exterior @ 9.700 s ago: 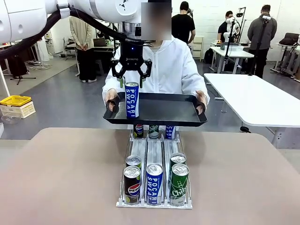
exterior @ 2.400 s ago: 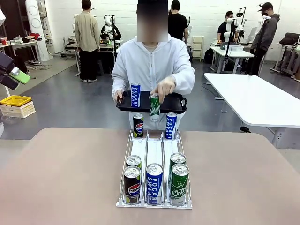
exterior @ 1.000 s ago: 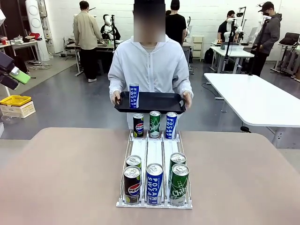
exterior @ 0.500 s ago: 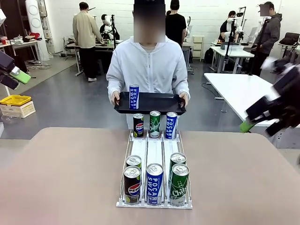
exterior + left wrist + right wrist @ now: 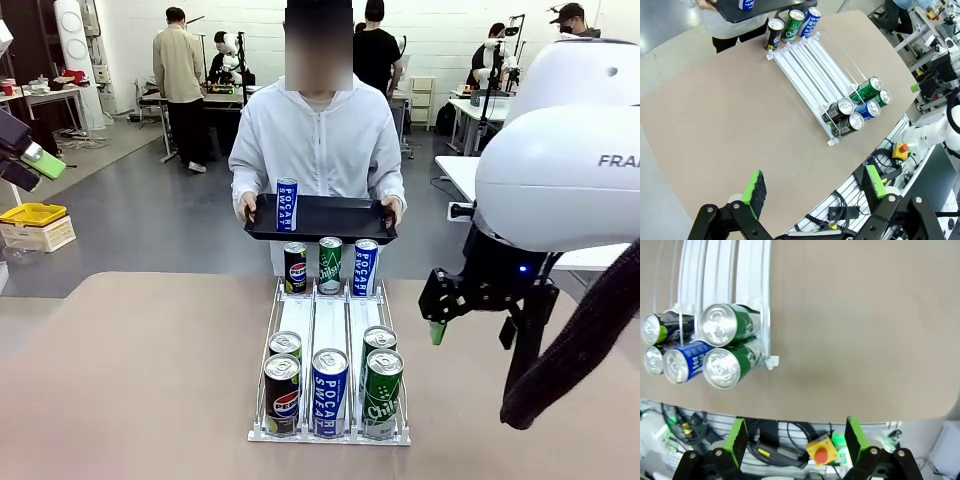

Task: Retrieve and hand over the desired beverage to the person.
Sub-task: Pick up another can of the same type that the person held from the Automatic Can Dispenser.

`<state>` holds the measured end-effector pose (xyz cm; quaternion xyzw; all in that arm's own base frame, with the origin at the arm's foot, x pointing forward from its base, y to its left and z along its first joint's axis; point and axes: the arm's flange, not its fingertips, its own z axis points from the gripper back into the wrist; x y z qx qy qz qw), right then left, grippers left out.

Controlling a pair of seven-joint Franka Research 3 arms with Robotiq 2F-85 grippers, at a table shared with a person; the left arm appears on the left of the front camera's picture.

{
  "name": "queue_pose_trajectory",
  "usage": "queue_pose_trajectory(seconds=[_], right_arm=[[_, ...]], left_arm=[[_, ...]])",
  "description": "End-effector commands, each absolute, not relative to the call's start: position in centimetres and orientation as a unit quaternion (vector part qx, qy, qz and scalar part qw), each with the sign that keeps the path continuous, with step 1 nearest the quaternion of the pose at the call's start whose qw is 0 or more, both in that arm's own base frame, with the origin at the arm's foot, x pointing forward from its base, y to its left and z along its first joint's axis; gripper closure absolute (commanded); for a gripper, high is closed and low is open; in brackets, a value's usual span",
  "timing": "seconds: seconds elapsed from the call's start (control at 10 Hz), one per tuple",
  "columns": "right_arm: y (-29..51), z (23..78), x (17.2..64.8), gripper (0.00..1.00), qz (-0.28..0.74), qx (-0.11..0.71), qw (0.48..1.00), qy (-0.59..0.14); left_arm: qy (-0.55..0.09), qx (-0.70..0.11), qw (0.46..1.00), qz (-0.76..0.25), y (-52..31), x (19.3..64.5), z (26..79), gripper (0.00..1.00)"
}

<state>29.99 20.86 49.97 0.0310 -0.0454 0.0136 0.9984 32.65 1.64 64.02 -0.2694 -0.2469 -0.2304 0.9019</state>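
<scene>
The person [image 5: 318, 140] in a white hooded jacket stands at the far side holding a black tray [image 5: 335, 218] with a blue Pocari Sweat can [image 5: 286, 205] upright on it. A clear rack [image 5: 330, 318] on the table holds beverage cans: Pepsi [image 5: 296, 269], green [image 5: 330, 264] and blue [image 5: 365, 266] at its far end, several more at its near end [image 5: 329, 390]. My right gripper [image 5: 478, 335] hangs open to the right of the rack, empty; its wrist view looks down on the near cans [image 5: 730, 326]. My left gripper [image 5: 815, 185] is open and empty, high off the table's left.
A white table [image 5: 540, 215] stands behind on the right, a yellow bin [image 5: 32, 214] on the floor at left. Other people stand in the background. The brown tabletop [image 5: 140, 380] is bare on both sides of the rack. A red stop button [image 5: 820, 454] sits below the table's front edge.
My right arm has swung in from the right to beside the rack. Before that the person set a green can at the rack's far end and took the tray in both hands again.
</scene>
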Motion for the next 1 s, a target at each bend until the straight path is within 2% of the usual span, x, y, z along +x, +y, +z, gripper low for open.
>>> queue_pose_trajectory(seconds=[0.0,0.1,0.9], right_arm=[[20.0,51.0,30.6,0.00,0.058,0.079,0.994,-0.044],[20.9,50.0,30.0,0.00,0.014,0.031,0.998,-0.045],[22.2,49.5,30.1,0.00,0.035,0.020,0.998,-0.046]], left_arm=[[-0.249,-0.274,0.899,-0.233,1.8,32.7,64.0,0.00],[-0.249,-0.274,0.899,-0.233,1.8,32.7,64.0,0.00],[-0.249,-0.274,0.899,-0.233,1.8,32.7,64.0,0.00]])
